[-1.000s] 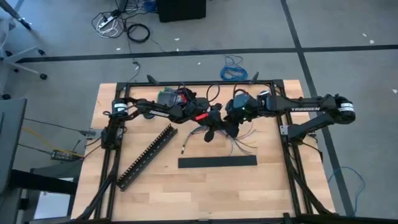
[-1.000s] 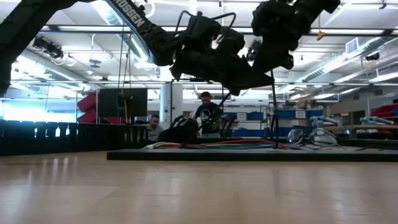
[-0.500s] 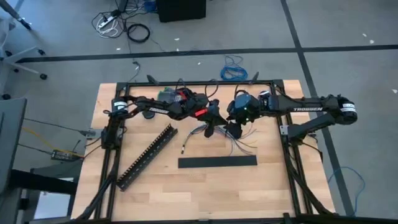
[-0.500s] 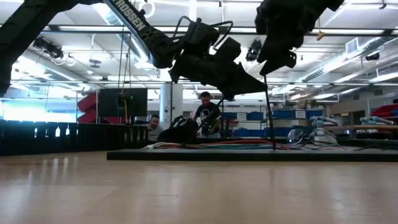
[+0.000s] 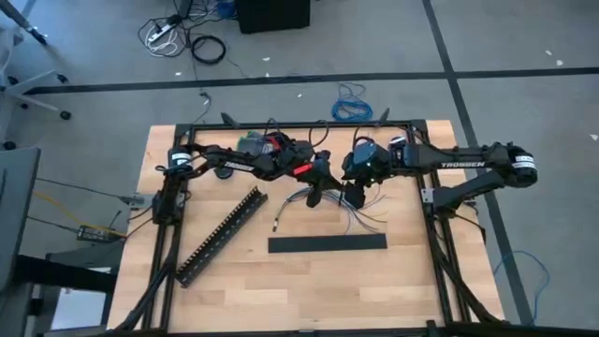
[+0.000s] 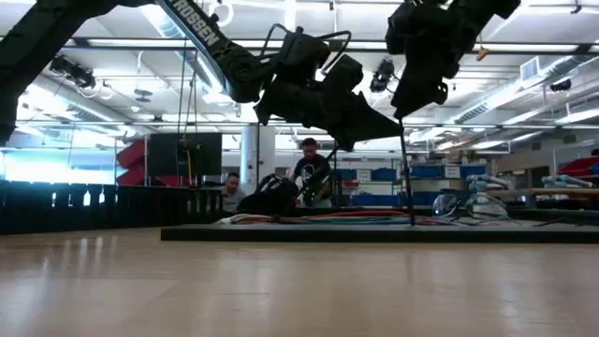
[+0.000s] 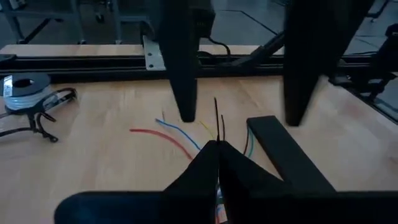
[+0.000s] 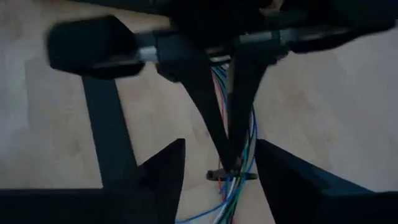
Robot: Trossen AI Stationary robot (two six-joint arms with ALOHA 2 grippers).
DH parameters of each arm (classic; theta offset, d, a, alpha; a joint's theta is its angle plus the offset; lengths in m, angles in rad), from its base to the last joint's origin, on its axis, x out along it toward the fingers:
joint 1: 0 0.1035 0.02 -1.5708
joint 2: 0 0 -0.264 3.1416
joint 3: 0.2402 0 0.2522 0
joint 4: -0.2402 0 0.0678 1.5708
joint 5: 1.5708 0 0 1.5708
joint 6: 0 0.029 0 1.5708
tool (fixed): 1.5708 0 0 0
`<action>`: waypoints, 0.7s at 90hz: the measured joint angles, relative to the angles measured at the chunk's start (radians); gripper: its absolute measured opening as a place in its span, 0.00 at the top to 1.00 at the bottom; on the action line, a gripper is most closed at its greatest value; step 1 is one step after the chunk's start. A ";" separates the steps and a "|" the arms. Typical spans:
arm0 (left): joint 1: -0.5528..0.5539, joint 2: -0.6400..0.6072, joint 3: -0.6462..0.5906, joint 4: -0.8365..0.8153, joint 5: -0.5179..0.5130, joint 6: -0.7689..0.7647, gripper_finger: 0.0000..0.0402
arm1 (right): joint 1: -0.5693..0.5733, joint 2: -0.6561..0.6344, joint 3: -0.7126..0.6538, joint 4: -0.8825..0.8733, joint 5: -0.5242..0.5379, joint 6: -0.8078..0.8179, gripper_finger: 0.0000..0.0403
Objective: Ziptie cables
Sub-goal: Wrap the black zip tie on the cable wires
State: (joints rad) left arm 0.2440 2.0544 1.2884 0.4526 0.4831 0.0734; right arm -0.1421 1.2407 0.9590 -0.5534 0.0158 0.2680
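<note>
The cables lie fanned out on the table, right of its middle, and also show in the right wrist view. My left gripper hovers just left of them, shut on the thin black zipties. In the low view one ziptie hangs as a straight strip toward the table. My right gripper is open above the cables. Its fingers stand on either side of my left gripper's fingertips and touch nothing. My left gripper pinches the zipties' upper part between its two shut fingertips. The fingers slant down from the table's left. The strips run on past the fingertips and hang nearly upright, with their lower end down at the table's surface.
A wide flat black bar lies near the cables, toward the table's near edge. A long slotted duct lies slantwise at the left. A white spool sits at the far side. People sit beyond the table.
In the low view my right gripper has moved a little. My left gripper has shifted slightly, and the hanging ziptie has moved along with it, staying nearly upright.
</note>
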 joint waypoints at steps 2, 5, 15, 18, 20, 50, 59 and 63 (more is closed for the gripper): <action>0.000 0.000 0.000 0.000 0.000 0.000 1.00 | 0.000 0.000 -0.003 0.000 0.000 0.000 0.55; 0.000 0.000 0.000 0.000 0.000 0.000 1.00 | 0.000 0.000 -0.008 0.001 0.000 0.000 0.55; 0.000 0.000 0.000 0.001 0.000 0.000 1.00 | 0.000 0.000 -0.018 -0.001 0.017 0.000 0.56; 0.000 0.000 0.000 0.002 0.000 0.000 1.00 | 0.000 0.000 -0.018 0.003 0.019 0.000 0.57; 0.000 0.000 0.000 0.003 0.000 0.000 1.00 | 0.000 0.000 -0.018 0.005 0.019 0.000 0.57; 0.000 0.001 0.000 0.005 0.000 0.000 1.00 | 0.000 0.000 -0.018 0.026 0.027 -0.011 0.68; 0.000 0.001 0.000 0.005 0.000 -0.001 1.00 | 0.000 0.000 -0.018 0.020 0.027 -0.011 0.77; 0.000 0.001 0.000 0.005 0.000 -0.002 1.00 | 0.000 0.000 -0.018 0.018 0.027 -0.012 0.82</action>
State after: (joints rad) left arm 0.2440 2.0552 1.2884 0.4579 0.4835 0.0715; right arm -0.1421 1.2411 0.9409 -0.5353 0.0433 0.2565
